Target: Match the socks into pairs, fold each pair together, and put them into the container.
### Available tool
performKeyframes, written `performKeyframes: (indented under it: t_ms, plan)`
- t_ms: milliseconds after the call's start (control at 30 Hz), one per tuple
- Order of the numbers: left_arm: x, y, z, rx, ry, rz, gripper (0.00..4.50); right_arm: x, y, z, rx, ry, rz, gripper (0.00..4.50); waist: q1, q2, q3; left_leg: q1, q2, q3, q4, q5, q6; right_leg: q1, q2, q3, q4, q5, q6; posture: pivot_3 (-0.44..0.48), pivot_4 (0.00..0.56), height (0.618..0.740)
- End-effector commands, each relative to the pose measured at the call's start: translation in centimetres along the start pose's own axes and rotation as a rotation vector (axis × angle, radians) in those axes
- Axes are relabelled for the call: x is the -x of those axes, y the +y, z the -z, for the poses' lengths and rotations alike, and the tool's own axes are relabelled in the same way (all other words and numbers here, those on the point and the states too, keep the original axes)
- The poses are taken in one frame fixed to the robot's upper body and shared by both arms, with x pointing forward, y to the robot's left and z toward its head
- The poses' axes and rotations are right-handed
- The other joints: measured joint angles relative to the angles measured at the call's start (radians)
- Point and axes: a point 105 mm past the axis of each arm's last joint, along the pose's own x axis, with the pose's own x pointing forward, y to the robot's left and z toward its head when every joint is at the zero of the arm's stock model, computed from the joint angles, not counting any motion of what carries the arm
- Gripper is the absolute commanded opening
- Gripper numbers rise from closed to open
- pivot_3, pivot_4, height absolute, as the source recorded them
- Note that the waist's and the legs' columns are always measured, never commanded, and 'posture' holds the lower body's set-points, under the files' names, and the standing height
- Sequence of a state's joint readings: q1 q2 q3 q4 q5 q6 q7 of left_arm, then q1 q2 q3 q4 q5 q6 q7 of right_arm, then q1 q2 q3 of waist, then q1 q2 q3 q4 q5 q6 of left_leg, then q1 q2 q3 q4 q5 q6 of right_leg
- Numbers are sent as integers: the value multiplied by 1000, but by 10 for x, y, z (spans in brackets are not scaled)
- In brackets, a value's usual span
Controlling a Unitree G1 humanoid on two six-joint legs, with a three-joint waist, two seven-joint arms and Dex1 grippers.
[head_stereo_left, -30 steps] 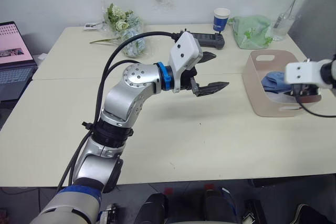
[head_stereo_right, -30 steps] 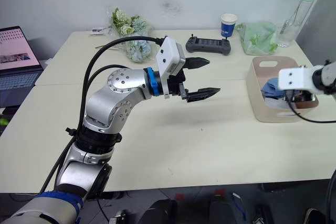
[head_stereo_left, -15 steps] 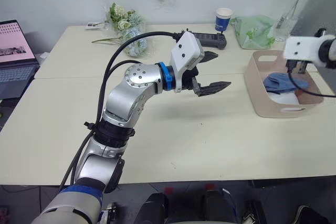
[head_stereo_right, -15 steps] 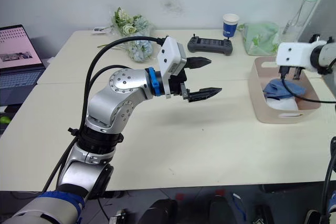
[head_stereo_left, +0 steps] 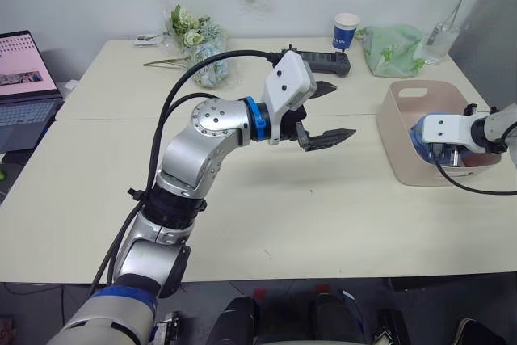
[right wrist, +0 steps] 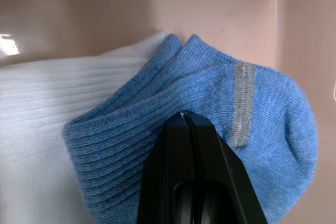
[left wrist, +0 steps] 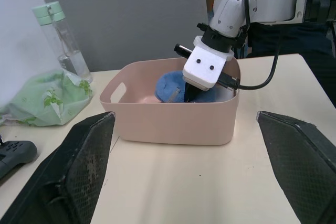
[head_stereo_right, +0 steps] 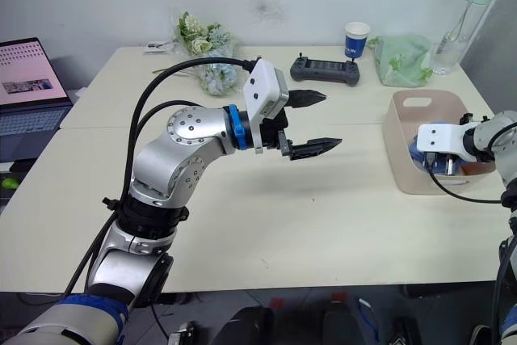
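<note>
The container (head_stereo_left: 401, 149), a pale pink tub, stands at the table's right side. Inside it a folded light blue pair of socks (right wrist: 220, 95) lies on a white sock (right wrist: 37, 103). My right gripper (right wrist: 184, 115) reaches down into the tub (left wrist: 173, 124). Its fingers are shut together with nothing between them, and the tips rest on the blue socks (left wrist: 169, 85). My left gripper (head_stereo_left: 340, 109) hovers open and empty over the middle of the table, pointing toward the tub.
Along the table's far edge are a blue-and-white paper cup (head_stereo_left: 345, 30), a pale green cloth bag (head_stereo_left: 392, 48), a clear bottle (head_stereo_left: 444, 26), a black controller (head_stereo_left: 319, 61) and a bunch of flowers (head_stereo_left: 194, 46). A laptop (head_stereo_left: 24, 78) sits at the far left.
My right gripper rose above the tub's far side, then came back down into the tub and shut its fingers. The left arm has stayed still.
</note>
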State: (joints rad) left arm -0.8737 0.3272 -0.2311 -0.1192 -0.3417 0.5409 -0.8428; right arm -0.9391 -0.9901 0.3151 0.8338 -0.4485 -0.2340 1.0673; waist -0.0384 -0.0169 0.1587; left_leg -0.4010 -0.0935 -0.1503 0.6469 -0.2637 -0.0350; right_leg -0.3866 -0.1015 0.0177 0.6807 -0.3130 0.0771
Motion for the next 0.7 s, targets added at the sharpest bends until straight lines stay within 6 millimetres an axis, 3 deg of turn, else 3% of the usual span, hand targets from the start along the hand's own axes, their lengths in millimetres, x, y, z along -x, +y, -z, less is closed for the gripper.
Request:
performKeyframes:
  t_ms: [33,200,333,400,500,633,700]
  plan:
    - [6,3,-8,-36,-14,-19,4500,26,-35,-7,-47,-49,141,28,1,0,0,0,0,0,0,0,0,0,0,0,0,0,0,0,150,740]
    - [20,13,-5,-46,-1,-41,4500,62,-72,-26,-64,-125,254,190,-5,0,0,0,1,0,0,0,0,-1,0,0,0,0,0,0,150,740]
    - [45,31,6,-77,48,-108,4500,95,-111,-67,-97,-329,425,1309,-14,0,0,0,1,0,-1,0,0,-2,0,1,0,0,0,0,150,740]
    - [65,42,17,-66,87,-185,4500,100,-114,-100,-138,-505,431,2011,-20,1,0,1,1,0,-1,0,0,-1,1,1,0,0,0,0,150,740]
    - [92,51,35,-19,122,-292,4500,92,-96,-140,-234,-723,369,3099,-22,0,-1,1,2,-2,-1,0,0,-1,1,0,1,0,0,0,150,740]
    - [126,53,69,76,152,-502,4500,60,-45,-185,-424,-919,289,4468,-18,0,-1,0,1,-6,1,0,0,0,0,-2,1,0,0,0,150,740]
    - [139,44,88,137,165,-585,4500,39,-17,-201,-520,-957,260,4468,-12,0,-1,-2,-1,-7,2,0,0,-2,-1,-3,2,0,0,0,150,740]
